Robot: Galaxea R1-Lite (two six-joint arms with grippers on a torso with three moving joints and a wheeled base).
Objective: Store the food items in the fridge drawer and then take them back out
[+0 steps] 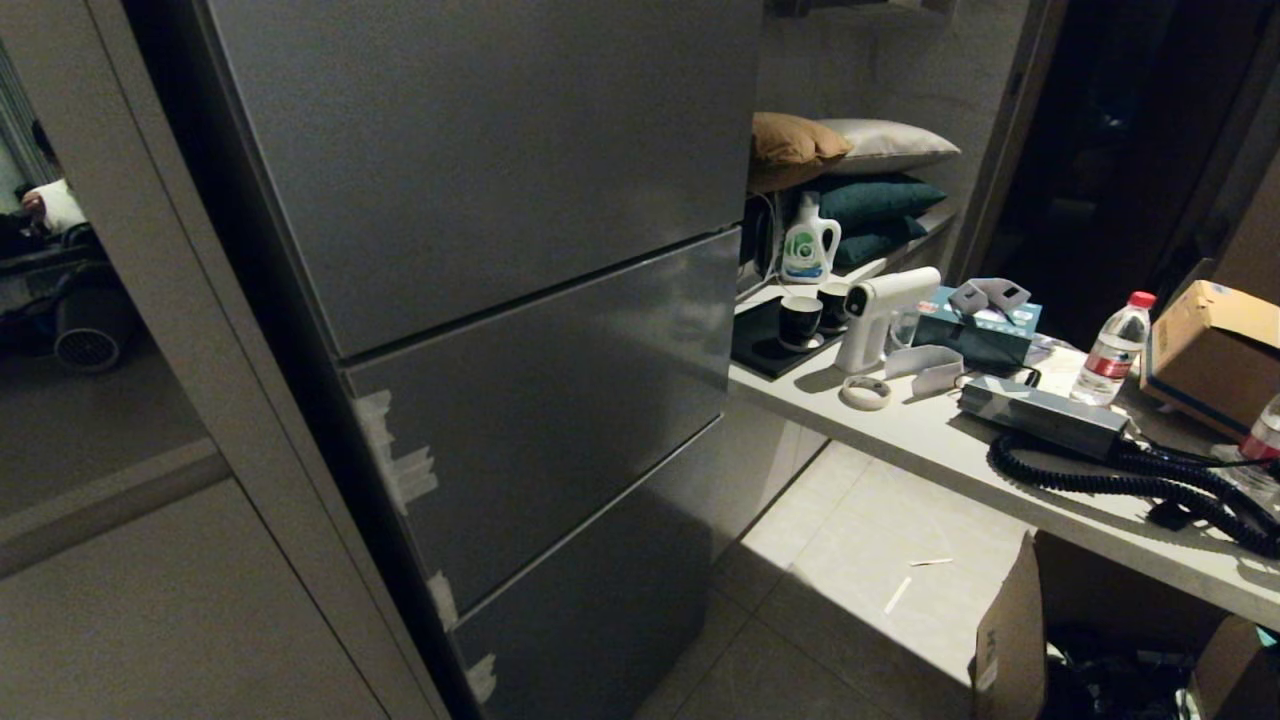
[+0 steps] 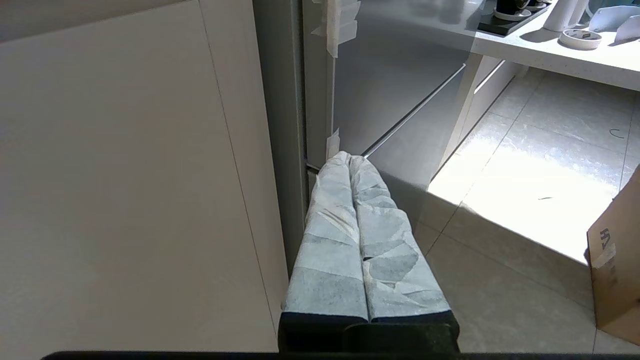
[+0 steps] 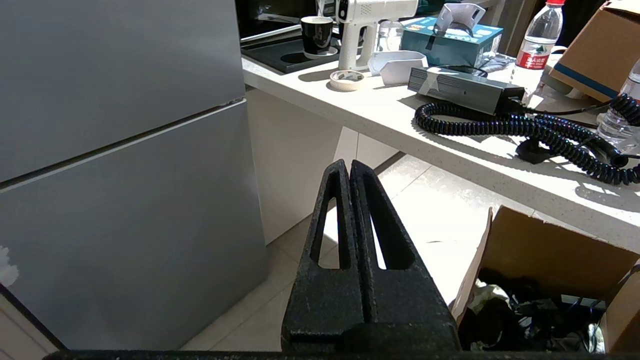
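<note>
The tall grey fridge (image 1: 520, 330) fills the middle of the head view with all three flat doors closed. The fridge drawer is hidden behind them and the food items are out of view. Neither arm shows in the head view. My left gripper (image 2: 348, 156), fingers wrapped in pale tape, is shut on nothing and hangs low by the fridge's left edge (image 2: 320, 100), near a strip of tape. My black right gripper (image 3: 346, 164) is shut on nothing, low over the floor to the right of the fridge (image 3: 120, 165).
A white counter (image 1: 960, 450) runs right of the fridge with black cups (image 1: 800, 320), a white spray gun (image 1: 880, 315), a teal tissue box (image 1: 975, 325), a water bottle (image 1: 1112, 350), a coiled black cable (image 1: 1150, 480) and a cardboard box (image 1: 1215, 350). An open carton (image 1: 1020, 640) stands on the tiled floor.
</note>
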